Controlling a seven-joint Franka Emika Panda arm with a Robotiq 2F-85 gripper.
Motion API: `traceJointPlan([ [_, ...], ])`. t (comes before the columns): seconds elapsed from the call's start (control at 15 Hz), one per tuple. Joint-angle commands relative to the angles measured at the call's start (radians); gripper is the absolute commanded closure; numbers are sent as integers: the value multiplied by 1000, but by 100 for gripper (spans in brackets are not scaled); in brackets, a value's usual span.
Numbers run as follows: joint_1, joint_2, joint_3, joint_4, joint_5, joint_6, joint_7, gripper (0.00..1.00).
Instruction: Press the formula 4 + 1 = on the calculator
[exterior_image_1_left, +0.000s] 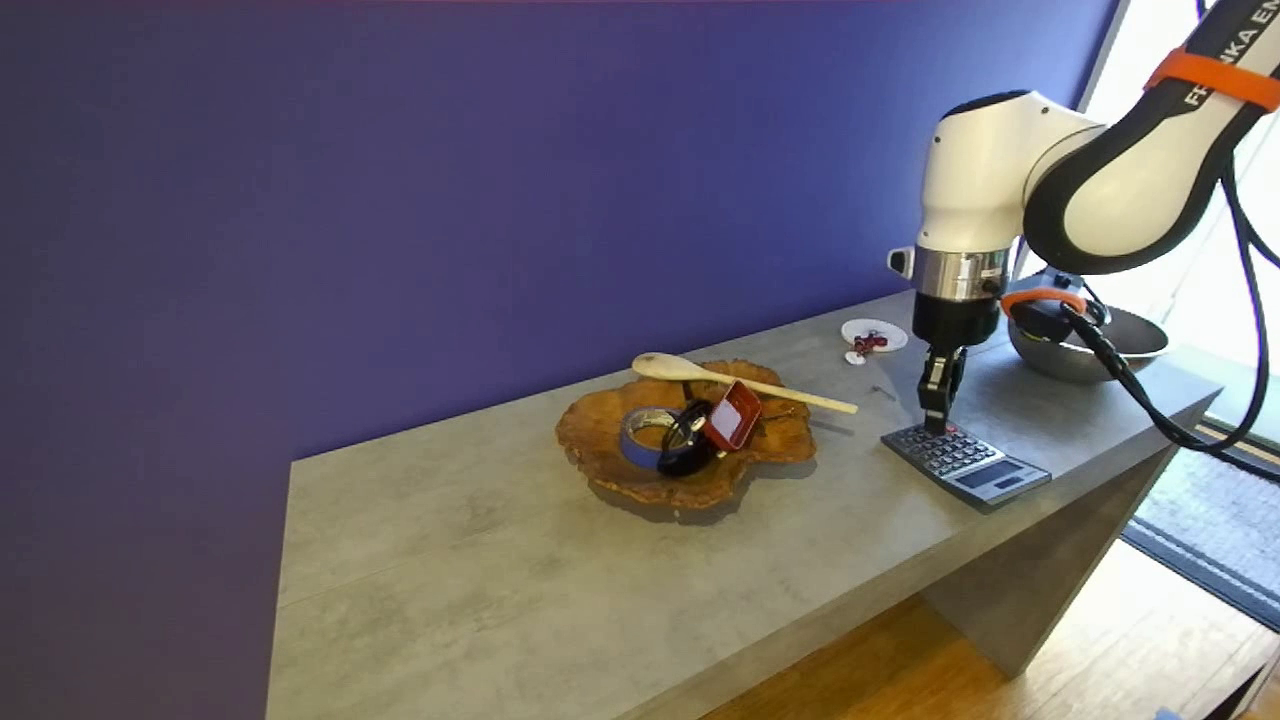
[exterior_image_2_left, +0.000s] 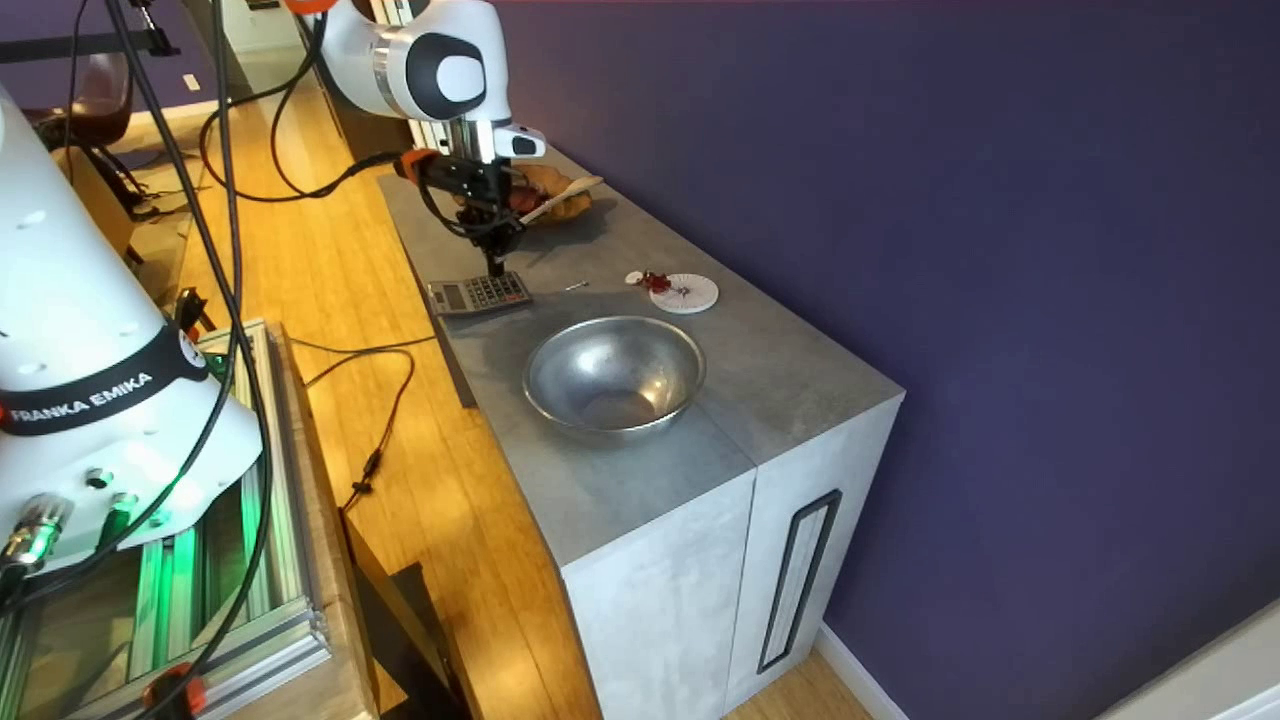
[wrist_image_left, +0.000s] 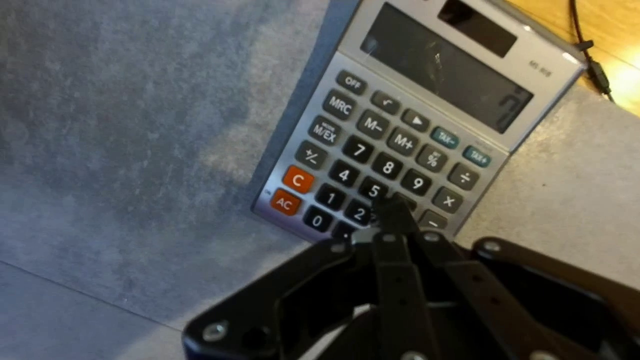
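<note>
The calculator (wrist_image_left: 395, 145) is a flat silver-grey slab with dark keys and orange C and AC keys. It lies on the counter and also shows in both exterior views (exterior_image_1_left: 968, 462) (exterior_image_2_left: 478, 293). My gripper (wrist_image_left: 392, 206) is shut and empty. It points down over the keypad, and it shows in both exterior views (exterior_image_1_left: 936, 424) (exterior_image_2_left: 496, 267). In the wrist view the 4 key (wrist_image_left: 344, 173) and 1 key (wrist_image_left: 330, 196) are in plain sight. The fingers cover the lower right keys, including the plus and equals area. A dim digit on the display (wrist_image_left: 446, 67) is hard to read. Whether the tips touch a key is unclear.
A metal bowl (exterior_image_2_left: 540, 392) stands near the calculator on the counter (exterior_image_1_left: 450, 560). A white dish (exterior_image_2_left: 690, 296) with small red things lies toward the wall. A wooden tray (exterior_image_1_left: 600, 420) holds blue tape, a red box and a wooden spoon (exterior_image_1_left: 760, 384). A purple wall backs the counter.
</note>
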Motion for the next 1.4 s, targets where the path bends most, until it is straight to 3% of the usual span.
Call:
traceJointPlan([
  [0.0,-14,-26,-14,-33,-31,0,10,100],
  [1.33,-31,20,11,-16,-3,-9,-25,100],
])
